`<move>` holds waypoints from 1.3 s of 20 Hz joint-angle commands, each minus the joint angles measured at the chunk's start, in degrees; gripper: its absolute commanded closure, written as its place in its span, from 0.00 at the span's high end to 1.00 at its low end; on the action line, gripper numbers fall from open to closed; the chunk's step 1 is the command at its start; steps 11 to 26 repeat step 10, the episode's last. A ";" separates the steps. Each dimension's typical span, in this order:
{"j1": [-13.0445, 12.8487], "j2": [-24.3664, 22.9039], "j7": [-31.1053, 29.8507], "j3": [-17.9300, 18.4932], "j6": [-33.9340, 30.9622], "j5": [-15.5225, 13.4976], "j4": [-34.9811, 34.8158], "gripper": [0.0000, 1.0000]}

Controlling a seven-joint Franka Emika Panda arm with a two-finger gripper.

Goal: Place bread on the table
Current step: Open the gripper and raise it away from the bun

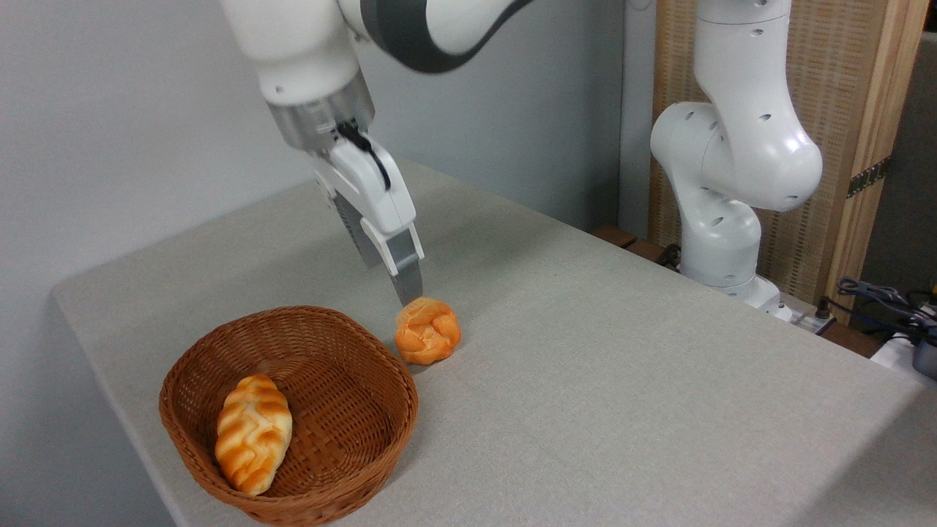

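Two breads here, one wicker basket (344, 369). The round bun (428, 331) sits on the grey bench (622, 380), just at the basket's 2 o'clock, right under the end effector (407, 287). Can't tell if its fingers are apart. One braided loaf (253, 433) lies in the basket.

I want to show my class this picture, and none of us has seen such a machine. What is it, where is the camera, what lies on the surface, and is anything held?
The white jointed machine is a robot arm bolted at the table's far side. One fixed camera looks down from the front corner. The arm ends in an end effector, two thin fingers for pinching. On the grey table lie a small round bun and a brown wicker basket with a longer braided loaf inside. Nothing is held: the bun rests on the table beside the basket, with the fingers just above it. Whether they are open is unclear from this angle.
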 commanded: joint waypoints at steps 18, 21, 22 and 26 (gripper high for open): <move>-0.34 0.19 0.92 3.75 3.92 -0.52 4.89 1.00; -0.34 0.19 0.92 3.75 3.92 -0.52 4.89 1.00; -0.34 0.19 0.92 3.75 3.92 -0.52 4.89 1.00; -0.34 0.19 0.92 3.75 3.92 -0.52 4.89 1.00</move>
